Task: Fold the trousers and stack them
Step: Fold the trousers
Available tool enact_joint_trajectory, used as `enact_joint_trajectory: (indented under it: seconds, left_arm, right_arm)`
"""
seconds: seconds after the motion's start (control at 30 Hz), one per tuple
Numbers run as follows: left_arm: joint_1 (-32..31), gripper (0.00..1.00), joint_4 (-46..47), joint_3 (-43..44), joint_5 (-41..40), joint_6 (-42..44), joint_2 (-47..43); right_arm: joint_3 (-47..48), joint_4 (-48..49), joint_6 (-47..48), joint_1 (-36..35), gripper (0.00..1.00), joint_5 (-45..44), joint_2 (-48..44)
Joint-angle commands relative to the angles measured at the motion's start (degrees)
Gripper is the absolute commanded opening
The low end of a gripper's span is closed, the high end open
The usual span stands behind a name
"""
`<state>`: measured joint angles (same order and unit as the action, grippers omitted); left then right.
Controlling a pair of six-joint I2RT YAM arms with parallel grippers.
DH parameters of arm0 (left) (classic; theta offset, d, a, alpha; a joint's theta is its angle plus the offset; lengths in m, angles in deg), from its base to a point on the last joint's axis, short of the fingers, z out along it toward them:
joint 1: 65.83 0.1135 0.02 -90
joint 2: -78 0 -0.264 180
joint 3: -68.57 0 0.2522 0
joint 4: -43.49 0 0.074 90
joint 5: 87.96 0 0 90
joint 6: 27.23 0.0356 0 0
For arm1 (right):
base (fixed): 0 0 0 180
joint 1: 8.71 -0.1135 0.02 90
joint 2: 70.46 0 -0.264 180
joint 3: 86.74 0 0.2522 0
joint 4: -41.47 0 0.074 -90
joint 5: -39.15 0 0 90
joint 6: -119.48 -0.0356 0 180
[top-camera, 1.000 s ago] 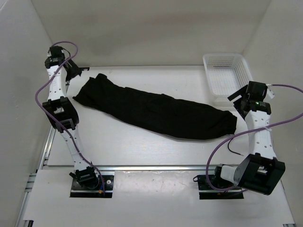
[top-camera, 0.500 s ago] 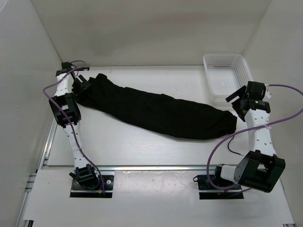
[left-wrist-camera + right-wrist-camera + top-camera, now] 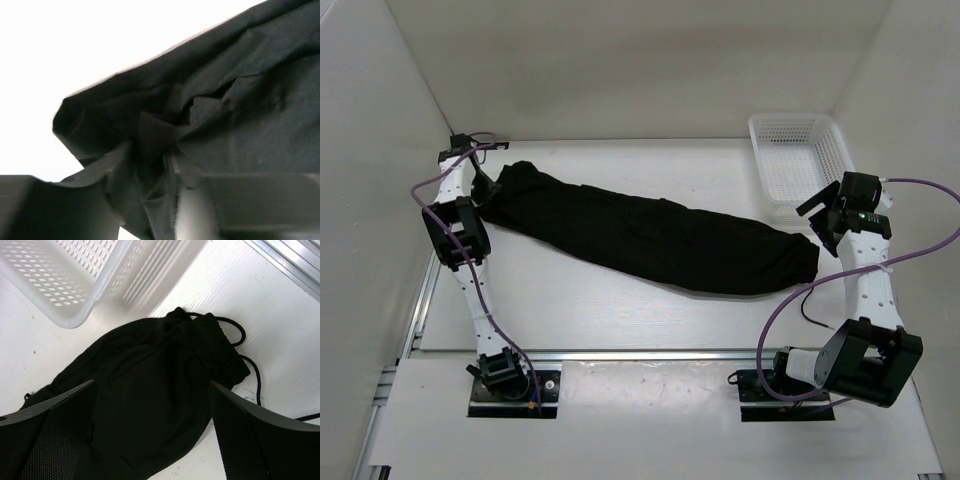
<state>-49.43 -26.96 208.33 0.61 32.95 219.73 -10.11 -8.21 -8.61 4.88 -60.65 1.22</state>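
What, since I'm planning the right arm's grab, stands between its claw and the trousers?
Nothing visible. The right claw hangs open right over the trousers at their drawstring end; the white basket sits off to one side.

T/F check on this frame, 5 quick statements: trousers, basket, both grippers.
1. The trousers lie in one long strip diagonally across the table. True.
2. The trousers sit inside the white basket. False: the basket is empty and the trousers lie on the table beside it.
3. The right gripper is open over the waistband end, where the drawstring shows. True.
4. The left gripper hangs clear of the cloth. False: the cloth is bunched and pinched between its fingers at the far left end.
5. The drawstring end is on the left arm's side. False: it is on the right arm's side, near the basket.
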Motion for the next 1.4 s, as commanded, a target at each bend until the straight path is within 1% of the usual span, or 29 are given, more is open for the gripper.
enact_joint_trajectory:
  seconds: [0.0,0.03,0.1,0.17,0.2,0.3,0.33,0.37,0.4,0.43,0.47,0.5,0.53,0.6,0.67,0.7,0.77,0.8,0.87,0.97,1.0,1.23,1.27,1.3,1.33,1.37]
  left_arm:
    - [0.12,0.45,-0.36,0.22,-3.04,0.55,-7.07]
    - [0.12,0.49,-0.96,0.83,-3.83,0.56,-8.56]
    - [0.12,0.5,-1.49,2.14,-3.84,1.26,-9.71]
    - [0.12,0.48,-2.29,2.85,-3.84,1.78,-10.42]
    - [0.12,0.42,-2.29,2.85,-3.84,1.79,-10.94]
    - [0.12,0.3,-2.29,4.6,-3.23,2.4,-9.64]
    - [0.12,0.25,-3.07,5.22,-3.23,2.4,-8.94]
    - [0.12,0.25,-3.78,5.23,-2.7,2.4,-7.71]
    - [0.12,0.31,-3.78,5.92,-2.09,2.4,-7.18]
    - [0.12,0.4,-3.78,5.93,-2.08,2.4,-7.17]
    - [0.12,0.53,-3.78,5.32,-2.08,2.4,-6.65]
    - [0.12,0.57,-3.78,4.18,-2.08,2.4,-6.64]
    - [0.12,0.59,-3.78,4.17,-2.08,2.4,-6.64]
    - [0.12,0.59,-3.78,3.56,-2.08,2.4,-5.16]
    - [0.12,0.56,-3.78,3.56,-2.69,2.4,-3.58]
    - [0.12,0.46,-3.78,4.17,-3.22,2.4,-3.57]
    - [0.12,0.36,-3.26,4.17,-3.23,2.4,-3.57]
    - [0.12,0.32,-3.26,4.17,-3.75,1.88,-3.57]
    - [0.12,0.32,-3.26,4.69,-3.23,1.87,-3.57]
    - [0.12,0.43,-3.26,5.92,-3.23,2.4,-2.26]
    - [0.12,0.44,-3.26,5.93,-2.62,2.4,-2.25]
    - [0.12,0.44,-3.26,7.07,-1.47,3.45,-0.4]
    - [0.12,0.41,-3.26,7.07,-0.95,3.46,-0.4]
    - [0.12,0.35,-3.26,7.07,-0.94,3.46,-0.4]
    - [0.12,0.2,-3.26,7.07,-0.94,3.46,-0.4]
    - [0.12,0.13,-3.26,7.07,-0.94,3.46,-0.4]
  right_arm:
    - [-0.12,0.77,1.17,-0.14,0.95,0.93,-0.49]
    - [-0.12,0.77,1.17,-0.14,0.95,0.93,-0.49]
    - [-0.12,0.77,1.17,-0.14,0.95,0.93,-0.49]
    - [-0.12,0.77,1.17,-0.14,0.95,1.45,-0.49]
    - [-0.12,0.77,1.17,-0.14,0.95,1.45,-0.49]
    - [-0.12,0.77,1.17,-0.14,0.95,1.45,-0.49]
    - [-0.12,0.77,1.17,-0.14,0.95,1.45,-0.49]
    - [-0.12,0.77,1.17,-0.14,0.95,1.45,-0.49]
    - [-0.12,0.77,1.17,-0.14,0.95,1.45,-0.49]
    - [-0.12,0.77,1.17,-0.14,0.95,1.45,-1.01]
    - [-0.12,0.77,1.17,-0.14,0.95,1.45,-1.02]
    - [-0.12,0.77,1.17,-0.14,0.95,1.45,-1.02]
    - [-0.12,0.77,1.17,-0.14,0.95,1.45,-1.02]
    - [-0.12,0.77,1.17,-0.14,0.95,1.45,-1.02]
    - [-0.12,0.77,1.17,-0.14,0.95,1.45,-1.02]
    - [-0.12,0.77,1.17,-0.14,0.95,1.45,-1.02]
    - [-0.12,0.77,1.17,-0.14,0.95,1.45,-1.02]
    - [-0.12,0.77,1.17,-0.14,0.95,1.45,-1.02]
    - [-0.12,0.77,1.17,-0.14,0.95,1.45,-1.02]
    - [-0.12,0.77,1.17,-0.14,0.95,1.45,-1.02]
    - [-0.12,0.77,1.17,-0.14,0.95,1.45,-1.02]
    - [-0.12,0.77,1.17,-0.14,0.95,1.45,-1.02]
    - [-0.12,0.77,1.17,-0.14,0.95,1.45,-1.02]
    - [-0.12,0.77,1.17,-0.14,0.95,1.45,-1.02]
    - [-0.12,0.77,1.17,-0.14,0.95,1.98,-1.02]
    - [-0.12,0.77,1.17,-0.14,0.95,2.5,-1.02]
